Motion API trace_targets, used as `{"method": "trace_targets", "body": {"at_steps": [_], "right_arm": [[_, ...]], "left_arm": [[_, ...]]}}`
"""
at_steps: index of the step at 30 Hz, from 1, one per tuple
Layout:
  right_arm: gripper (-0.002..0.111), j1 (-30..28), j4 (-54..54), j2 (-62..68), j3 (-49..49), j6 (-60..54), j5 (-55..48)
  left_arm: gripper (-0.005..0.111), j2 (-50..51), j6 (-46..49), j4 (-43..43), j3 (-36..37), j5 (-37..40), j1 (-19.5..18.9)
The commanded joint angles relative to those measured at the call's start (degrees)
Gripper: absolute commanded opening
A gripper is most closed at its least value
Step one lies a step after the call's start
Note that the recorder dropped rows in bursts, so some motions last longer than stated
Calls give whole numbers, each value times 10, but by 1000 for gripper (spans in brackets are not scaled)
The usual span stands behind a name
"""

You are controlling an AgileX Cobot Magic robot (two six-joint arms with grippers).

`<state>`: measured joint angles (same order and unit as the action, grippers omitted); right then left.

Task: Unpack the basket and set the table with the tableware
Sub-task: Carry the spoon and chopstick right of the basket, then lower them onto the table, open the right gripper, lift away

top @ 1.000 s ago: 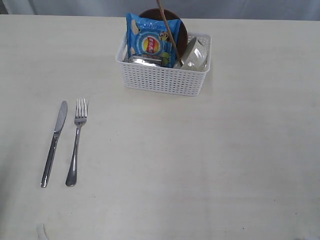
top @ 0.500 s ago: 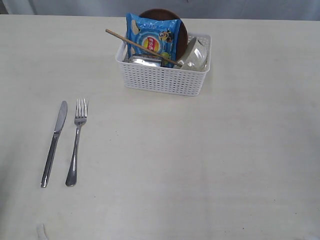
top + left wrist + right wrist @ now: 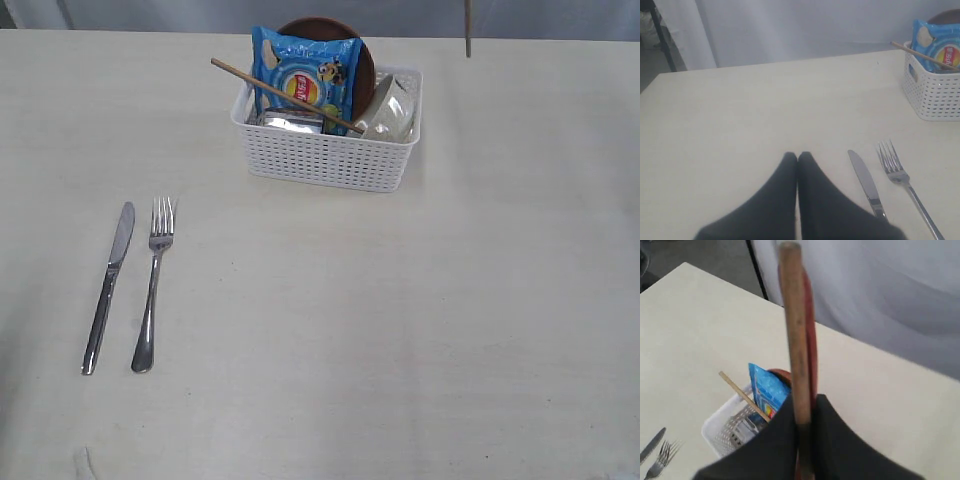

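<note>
The white basket [image 3: 325, 155] stands at the back of the table [image 3: 400, 330]. It holds a steel cup [image 3: 290, 122], an off-white bowl [image 3: 390, 105] and a brown plate [image 3: 362, 55]. One chopstick [image 3: 285, 95] lies slanted across its rim. My right gripper [image 3: 802, 402] is shut on the other chopstick [image 3: 794, 330], high above the basket; a reddish-brown strip [image 3: 811, 340] runs alongside it. Only that stick's lower end [image 3: 467, 30] shows in the exterior view. Knife [image 3: 105, 290] and fork [image 3: 152, 290] lie side by side at the left. My left gripper [image 3: 798, 156] is shut and holds nothing, well above the table.
A blue snack bag [image 3: 305, 75] stands upright in the basket in front of the plate. The table's far edge runs just behind the basket, with a grey curtain beyond it.
One chopstick dropped and came to rest across the basket's rim. The other was lifted out and carried up and to the right. Knife and fork have not moved.
</note>
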<state>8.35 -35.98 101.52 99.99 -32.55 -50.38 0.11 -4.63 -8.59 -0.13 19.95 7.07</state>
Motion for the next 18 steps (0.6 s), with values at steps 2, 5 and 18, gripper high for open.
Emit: {"method": "trace_targets", "body": {"at_steps": [2,5,18], "right_arm": [[0,-75,58,4,-70,123,-63],[0,-108,77,30,-127,162,-109],[0,-99,79,187,-240,167,-59]], "left_arm": [[0,-1,-1,1,1,0,3],[0,-1,-1,1,1,0,3],[0,-1,-1,1,1,0,3]]}}
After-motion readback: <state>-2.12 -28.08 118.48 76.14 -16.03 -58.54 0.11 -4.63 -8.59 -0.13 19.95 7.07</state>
